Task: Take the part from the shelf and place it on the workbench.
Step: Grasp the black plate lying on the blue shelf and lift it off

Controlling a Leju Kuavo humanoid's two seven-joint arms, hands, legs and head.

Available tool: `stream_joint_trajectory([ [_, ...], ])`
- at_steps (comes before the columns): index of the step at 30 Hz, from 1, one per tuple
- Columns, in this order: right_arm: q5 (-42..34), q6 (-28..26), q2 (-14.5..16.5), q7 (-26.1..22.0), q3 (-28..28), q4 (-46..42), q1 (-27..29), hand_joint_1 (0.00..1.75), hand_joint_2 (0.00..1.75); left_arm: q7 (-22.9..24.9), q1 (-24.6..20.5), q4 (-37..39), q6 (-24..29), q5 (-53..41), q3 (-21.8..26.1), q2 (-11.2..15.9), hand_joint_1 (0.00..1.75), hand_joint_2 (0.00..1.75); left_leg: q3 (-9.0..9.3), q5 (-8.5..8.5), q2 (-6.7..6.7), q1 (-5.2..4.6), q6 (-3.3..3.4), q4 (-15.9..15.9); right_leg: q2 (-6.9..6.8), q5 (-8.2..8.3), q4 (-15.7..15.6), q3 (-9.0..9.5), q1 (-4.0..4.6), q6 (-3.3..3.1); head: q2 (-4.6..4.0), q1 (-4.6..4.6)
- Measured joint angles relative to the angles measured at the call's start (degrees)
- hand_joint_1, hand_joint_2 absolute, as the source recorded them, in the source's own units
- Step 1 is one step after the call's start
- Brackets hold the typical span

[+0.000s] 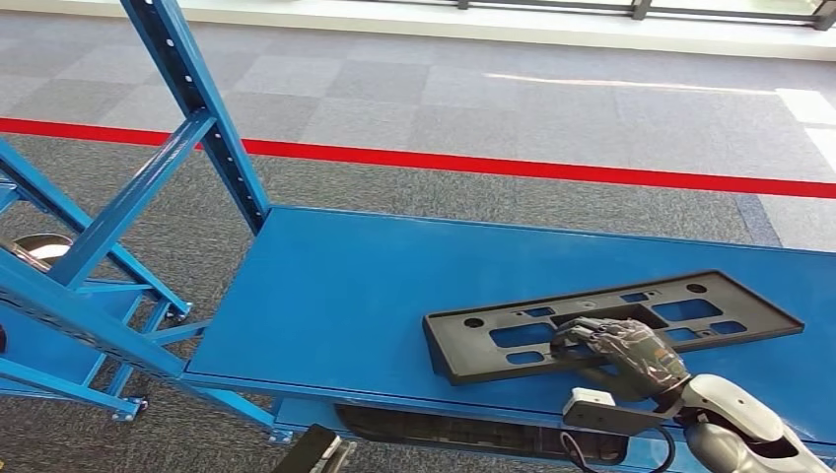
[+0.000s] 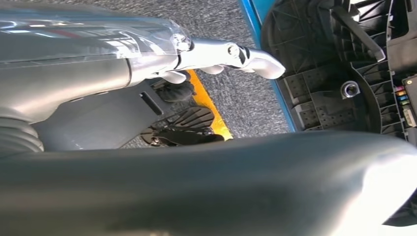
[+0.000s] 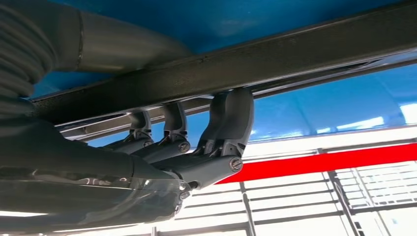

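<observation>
Part (image 1: pixel 611 320) lies on blue shelf (image 1: pixel 355 296), right hand (image 1: pixel 616 347) gripping its edge.

Grey carpet tiles (image 1: pixel 552 99), red floor stripe (image 1: pixel 592 169), sunlight patch far right, blue rack frame (image 1: pixel 197 99) left

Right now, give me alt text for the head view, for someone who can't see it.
The robot's right hand grips a flat black plastic part lying on a blue shelf. Blue frame posts rise at left, and grey carpet with a red line lies beyond.

grey carpet floor (image 1: pixel 513 89) | red floor line (image 1: pixel 552 168) | yellow floor line (image 2: pixel 209 105)
</observation>
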Motion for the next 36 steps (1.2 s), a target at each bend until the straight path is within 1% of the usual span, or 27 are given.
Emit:
stream_joint_trajectory([
  [4, -0.1, -0.5, 0.0, -0.1, 0.0, -0.1, 0.1, 1.75, 1.75, 0.0, 0.0, 0.0, 0.1, -0.1, 0.0, 0.0, 0.00, 0.00, 0.01, 0.00, 0.00, 0.00, 0.00, 0.0, 0.00, 0.00, 0.0, 0.01, 0.00, 0.00, -0.01, 0.00],
  [8, 0.1, -2.6, 0.1, -1.0, -0.2, -0.7, 0.3, 1.75, 1.75, -0.1, 0.0, 0.0, 0.5, -0.3, 0.0, 0.0, 0.00, 0.00, -0.02, 0.00, 0.00, 0.00, 0.00, 0.0, 0.01, 0.00, 0.0, 0.01, 0.00, 0.00, 0.00, 0.00],
  [13, -1.0, -3.9, 0.1, -2.4, -0.8, -3.6, -0.9, 1.75, 1.75, -0.1, 0.0, 0.0, 1.1, -0.3, 0.0, 0.0, 0.00, 0.00, -0.10, 0.00, 0.00, -0.01, 0.00, 0.0, 0.03, 0.01, 0.0, -0.03, 0.00, 0.00, 0.00, 0.01],
  [16, -2.1, -4.1, -0.4, -2.8, -1.4, -5.9, -4.1, 1.75, 1.75, -0.2, 0.0, 0.0, 1.5, -0.4, 0.0, 0.1, 0.00, 0.00, -0.11, 0.01, 0.00, -0.02, 0.00, 0.0, 0.02, 0.02, 0.0, -0.04, 0.00, 0.01, 0.00, 0.00],
  [23, -4.7, -5.5, -2.2, -2.9, -3.3, -9.0, -16.6, 1.75, 1.75, -0.5, 0.0, 0.0, 2.1, -0.4, 0.1, 0.1, 0.00, 0.00, -0.12, 0.03, 0.00, -0.03, 0.00, 0.0, 0.01, 0.05, 0.0, -0.08, -0.01, 0.01, 0.00, 0.01],
  [26, -5.0, -6.4, -3.1, -2.8, -3.8, -10.3, -20.2, 1.75, 1.75, -0.6, 0.1, 0.0, 2.4, -0.4, 0.1, 0.2, 0.00, 0.00, -0.14, 0.03, -0.02, -0.03, 0.00, 0.0, -0.02, 0.05, 0.0, -0.10, -0.01, 0.01, 0.00, 0.00],
  [30, -5.3, -7.7, -4.3, -2.7, -4.5, -12.4, -21.9, 1.75, 1.75, -0.7, 0.1, 0.0, 2.9, -0.3, 0.2, 0.2, 0.00, 0.00, -0.21, 0.02, -0.02, -0.02, 0.00, 0.0, -0.03, 0.03, 0.0, -0.15, -0.01, 0.01, -0.01, 0.00],
  [36, -5.1, -9.0, -5.7, -2.8, -4.7, -14.6, -22.0, 1.75, 1.75, -0.9, 0.4, 0.0, 3.3, 0.0, 0.2, 0.4, 0.00, 0.00, -0.24, 0.02, -0.02, -0.02, 0.00, 0.0, -0.02, 0.03, 0.0, -0.20, -0.01, 0.01, -0.01, 0.00],
])
